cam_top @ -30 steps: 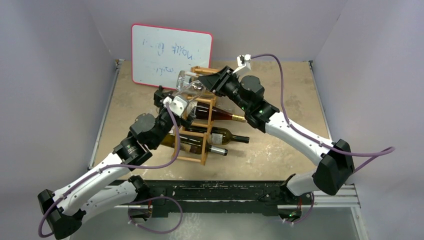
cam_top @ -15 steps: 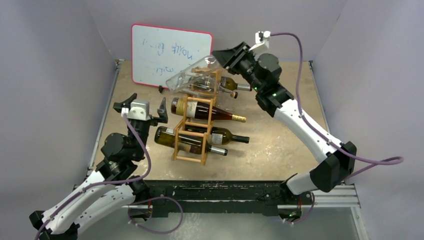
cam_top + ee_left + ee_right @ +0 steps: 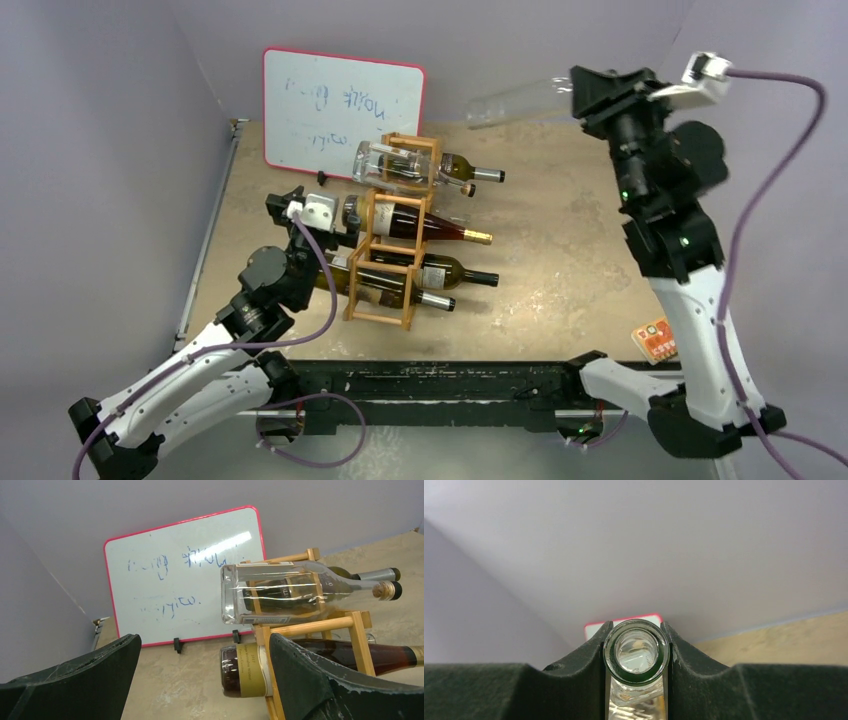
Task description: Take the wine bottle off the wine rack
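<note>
A: What's on the far left?

B: The left tool (image 3: 205, 642), high over the desk (image 3: 560, 260) and just left of the wine rack (image 3: 371, 225). Its fingers (image 3: 80, 680) are spread wide with nothing between them, and they face the bottle bases.

A: And behind it?

B: A red-edged whiteboard (image 3: 340, 105) leans against the far wall, with faint blue scribbles on it.

A: The rack itself?

B: It stands upright at mid-desk with five bottles lying in it, necks to the right. On the top level there is a clear bottle (image 3: 368, 158) with a dark green bottle (image 3: 465, 170) beside it. The gold-capped bottle (image 3: 420, 222) is on the middle level. At the bottom are a green bottle (image 3: 455, 272) and a silver-capped bottle (image 3: 385, 288).

A: So where is the wine bottle (image 3: 520, 100)?

B: It is off the rack and up in the air over the far right part of the desk, well apart from the frame. It is clear glass, lies roughly level, and its base points left.

A: What holds it?

B: The right tool (image 3: 580, 95) is pinching its neck. The right wrist view looks straight into the open mouth, which is clamped between the two dark fingers.

A: Anything further right?

B: A small orange card (image 3: 655, 340) lies near the lower part of the right arm.
</note>
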You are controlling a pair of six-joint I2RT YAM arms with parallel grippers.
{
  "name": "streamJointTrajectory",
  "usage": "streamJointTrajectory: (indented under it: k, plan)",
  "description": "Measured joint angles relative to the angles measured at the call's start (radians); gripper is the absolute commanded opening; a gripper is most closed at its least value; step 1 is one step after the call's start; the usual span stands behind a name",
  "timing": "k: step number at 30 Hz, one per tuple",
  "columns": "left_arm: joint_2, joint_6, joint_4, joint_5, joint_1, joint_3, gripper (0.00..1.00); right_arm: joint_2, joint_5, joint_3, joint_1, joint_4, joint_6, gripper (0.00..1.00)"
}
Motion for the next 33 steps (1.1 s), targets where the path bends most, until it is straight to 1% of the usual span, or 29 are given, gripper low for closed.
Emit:
streamJointTrajectory:
  k: [4,6,10,13,16,19,23,27,33]
  plan:
    - [0.007,-0.014,-0.016,0.02,0.0,0.001,1.0,-0.079,0.138,0.013,0.0,-0.057,-0.108,0.0]
    - [0.007,-0.018,-0.021,0.033,0.0,0.001,1.0,-0.093,0.196,0.013,0.0,-0.085,-0.149,0.0]
    - [0.008,-0.026,-0.029,0.051,0.0,0.004,1.0,-0.075,0.296,-0.032,-0.001,-0.103,-0.207,0.0]
    - [0.014,-0.033,-0.03,0.05,0.0,0.006,1.0,-0.04,0.327,-0.1,-0.02,-0.114,-0.234,0.0]
    - [0.033,-0.033,-0.03,0.047,0.0,0.006,1.0,0.047,0.32,-0.157,-0.068,-0.123,-0.252,0.0]
    - [0.052,-0.033,-0.036,0.047,0.0,0.006,1.0,0.137,0.28,-0.181,-0.151,-0.129,-0.258,0.0]
    - [0.064,-0.033,-0.035,0.043,0.0,0.006,1.0,0.212,0.254,-0.209,-0.26,-0.112,-0.283,0.0]
    - [0.078,-0.032,-0.029,0.032,0.0,0.006,1.0,0.289,0.22,-0.2,-0.352,-0.065,-0.302,0.0]
    - [0.103,-0.033,-0.016,0.032,0.0,0.006,1.0,0.446,0.201,-0.127,-0.407,0.015,-0.361,0.0]
